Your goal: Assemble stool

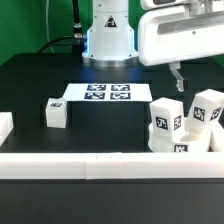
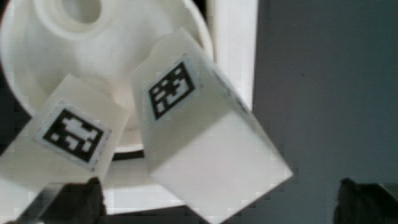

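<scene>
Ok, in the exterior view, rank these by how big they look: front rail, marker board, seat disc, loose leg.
1. front rail
2. marker board and seat disc: these look alike, and the disc is nearer and partly hidden, so I won't rank them
3. loose leg

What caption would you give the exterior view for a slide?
Open gripper hovers above the seat disc with two tagged legs set in it; a third leg lies apart near the marker board.

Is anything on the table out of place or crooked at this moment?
One leg sits alone on the table, far to the exterior view's left of the seat. The two legs on the seat lean apart instead of standing straight, so they look only loosely placed.
</scene>
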Motion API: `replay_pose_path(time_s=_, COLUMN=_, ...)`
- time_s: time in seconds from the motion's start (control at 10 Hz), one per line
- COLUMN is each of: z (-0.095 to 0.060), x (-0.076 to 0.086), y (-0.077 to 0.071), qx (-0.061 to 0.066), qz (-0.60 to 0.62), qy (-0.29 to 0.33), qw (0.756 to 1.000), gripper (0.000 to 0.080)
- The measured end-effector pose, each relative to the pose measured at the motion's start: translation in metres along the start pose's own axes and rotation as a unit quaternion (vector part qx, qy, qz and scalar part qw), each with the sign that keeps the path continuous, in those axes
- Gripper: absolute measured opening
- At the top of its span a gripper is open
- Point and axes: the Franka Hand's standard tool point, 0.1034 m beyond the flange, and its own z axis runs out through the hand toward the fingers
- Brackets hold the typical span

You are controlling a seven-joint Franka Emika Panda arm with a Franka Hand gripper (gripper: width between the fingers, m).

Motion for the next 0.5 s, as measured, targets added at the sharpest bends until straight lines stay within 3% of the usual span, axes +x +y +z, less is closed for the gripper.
replay_pose_path(time_s=0.2, z=0.0009, x=-0.0007, y=0.0033, qx=-0.01, qz=-0.093, qy=-0.005, qw=0.996, gripper=0.0649)
replay_pose_path(time_s=0.3, z=0.0043, x=-0.0033, y=0.0034, qx=-0.02, qz=-0.177, qy=-0.019, qw=0.984, gripper=0.0649)
replay_pose_path(time_s=0.5, z=0.0079, x=-0.0003, y=0.0056, qx=-0.026, qz=-0.276, qy=-0.038, qw=0.96, gripper=0.0649)
